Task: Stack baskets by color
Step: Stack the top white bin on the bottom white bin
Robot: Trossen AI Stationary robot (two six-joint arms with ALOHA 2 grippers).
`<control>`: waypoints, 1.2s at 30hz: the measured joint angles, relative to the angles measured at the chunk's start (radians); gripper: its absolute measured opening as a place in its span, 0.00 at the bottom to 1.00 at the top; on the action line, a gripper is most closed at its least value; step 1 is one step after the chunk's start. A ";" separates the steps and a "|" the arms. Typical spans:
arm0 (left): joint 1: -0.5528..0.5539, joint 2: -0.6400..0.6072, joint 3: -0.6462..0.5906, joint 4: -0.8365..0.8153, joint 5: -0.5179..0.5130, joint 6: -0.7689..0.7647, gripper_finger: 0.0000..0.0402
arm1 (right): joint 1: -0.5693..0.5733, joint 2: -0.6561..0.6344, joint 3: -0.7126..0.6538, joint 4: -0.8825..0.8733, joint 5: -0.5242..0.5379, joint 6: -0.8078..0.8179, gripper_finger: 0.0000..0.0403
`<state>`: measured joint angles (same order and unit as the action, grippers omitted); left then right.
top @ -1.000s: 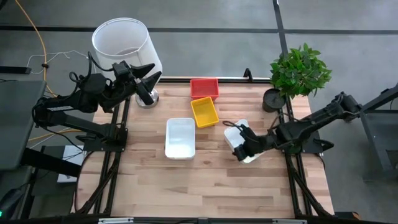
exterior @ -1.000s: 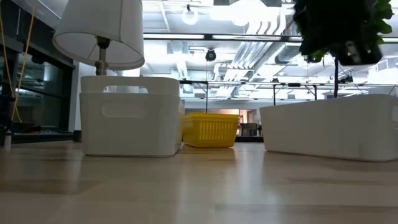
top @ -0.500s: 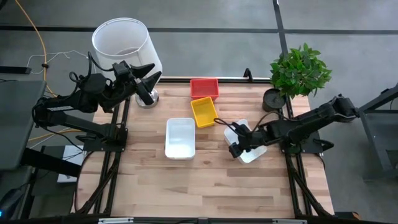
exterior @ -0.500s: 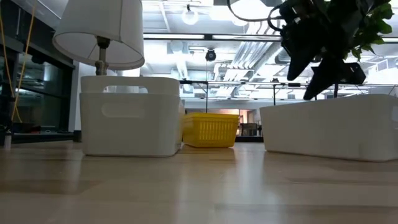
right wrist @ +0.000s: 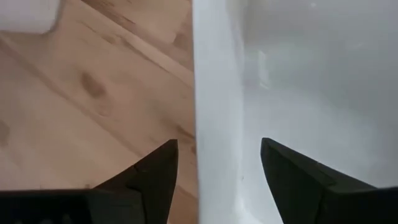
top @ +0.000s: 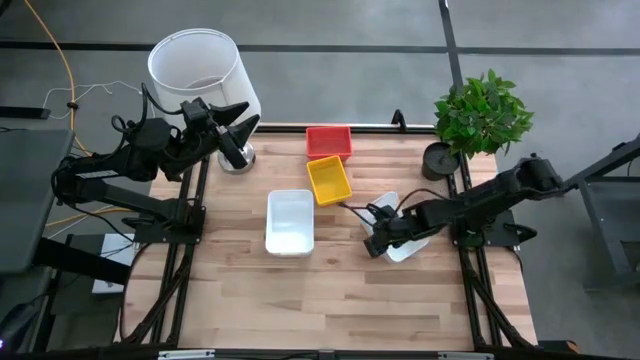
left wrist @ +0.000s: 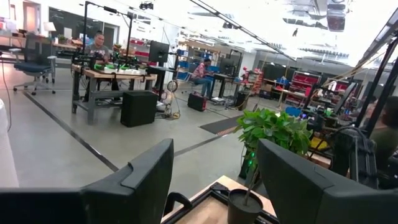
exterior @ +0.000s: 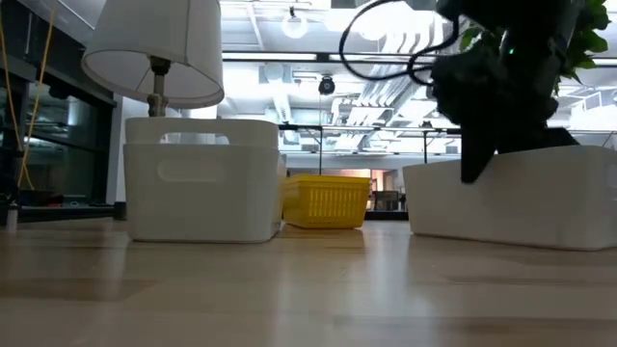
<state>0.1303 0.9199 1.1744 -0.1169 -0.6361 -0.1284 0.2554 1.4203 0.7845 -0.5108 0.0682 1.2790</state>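
Directly under the right tool, the near wall of a white basket stands between the two fingers, which are apart: in the right wrist view one finger is over the bare surface and the other is over the inside of the basket, and neither seems to press the wall yet. From here I think the main risk is a bad closing. If the tool shuts while it sits too high on the rim, the smooth plastic wall may slip out, or the light basket may tip and drag across the wood. If the tool goes down too far, the outer finger may hit the surface. There is also a risk of lifting the basket tilted, so that it does not sit flat later on the second white basket, which lies well apart from the tool, on the side toward the left arm. A yellow basket and a red basket lie farther from the tool, touching each other or nearly so, toward the lamp shade and the plant. The white basket by the tool looks shallow, glossy and thin-walled, with rounded corners, and it appears empty; it lies a little turned against the surface's edges. The left tool waits with its fingers apart, beside the lamp shade, well away from all baskets.
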 joint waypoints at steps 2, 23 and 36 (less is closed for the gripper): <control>0.000 0.000 0.000 0.000 0.000 0.000 0.55 | 0.000 0.033 0.000 0.013 0.002 0.019 0.53; 0.000 -0.003 0.000 -0.005 0.000 0.115 0.55 | -0.054 0.048 0.461 -0.211 0.055 -0.262 0.00; 0.018 -0.127 -0.001 -0.203 0.189 0.237 0.55 | 0.015 0.537 1.241 -0.566 0.204 -0.062 0.00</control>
<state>0.1485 0.7932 1.1736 -0.3197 -0.4475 0.1089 0.2703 1.9578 2.0255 -1.0771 0.2724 1.2170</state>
